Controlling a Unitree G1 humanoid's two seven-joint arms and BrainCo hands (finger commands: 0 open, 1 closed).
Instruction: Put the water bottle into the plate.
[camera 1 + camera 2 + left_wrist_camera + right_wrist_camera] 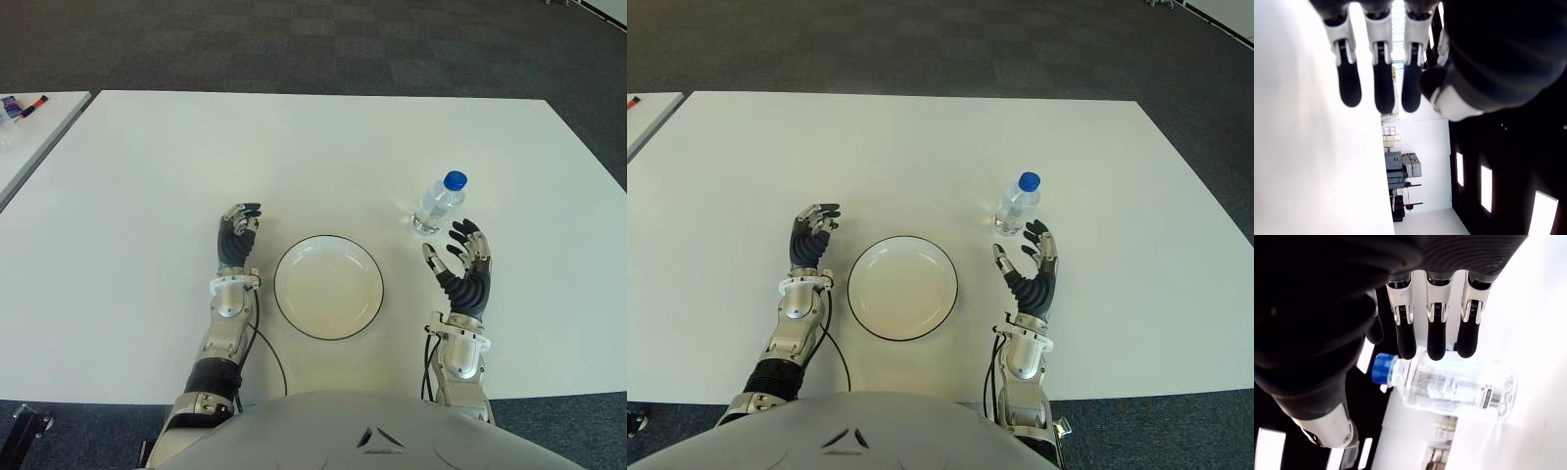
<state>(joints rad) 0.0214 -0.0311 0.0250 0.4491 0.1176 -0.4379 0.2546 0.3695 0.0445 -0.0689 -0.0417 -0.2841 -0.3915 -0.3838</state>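
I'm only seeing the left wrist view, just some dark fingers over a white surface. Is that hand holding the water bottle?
Observer: No. The left hand holds nothing; it shows beside the plate, on the plate's left.
Operator: So where is the bottle?
Observer: The water bottle stands upright on the white table, to the right of the plate and apart from it.
Operator: Is the other hand on it?
Observer: Not yet. The right hand is just short of the bottle with its fingers spread open, and in its wrist view they have not closed on it.
Operator: Anything in the plate?
Observer: Nothing; it is empty.
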